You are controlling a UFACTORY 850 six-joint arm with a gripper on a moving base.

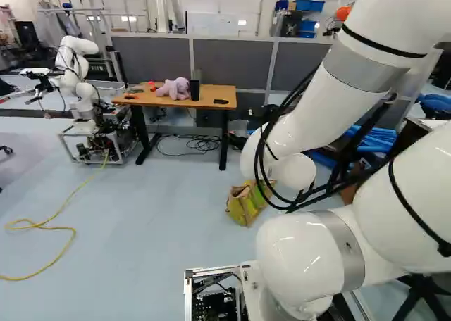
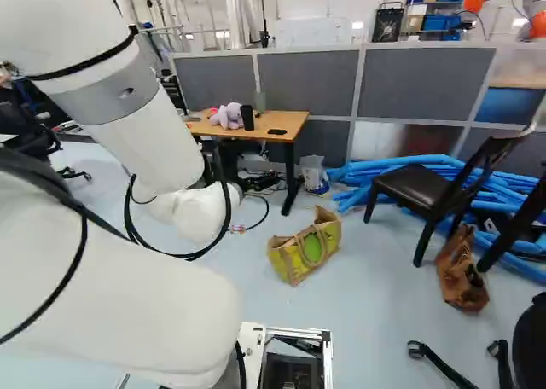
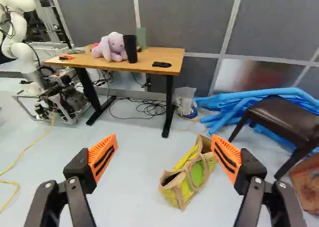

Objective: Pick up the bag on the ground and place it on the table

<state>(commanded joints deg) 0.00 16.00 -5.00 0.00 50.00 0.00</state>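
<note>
Two orange-padded black fingers [image 3: 103, 157] stand wide apart, empty; yellow-and-tan handled bag [image 3: 195, 174] lies ahead, slightly right of their midline, long axis near-left to far-right.

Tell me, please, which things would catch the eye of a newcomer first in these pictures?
Probably the yellow-green bag on the floor, ahead of the open end effector, would draw the eye first. Next might come the pale purple plush toy on the wooden table, beside a black cup. The bright blue tubes behind the dark chair also stand out strongly.
</note>
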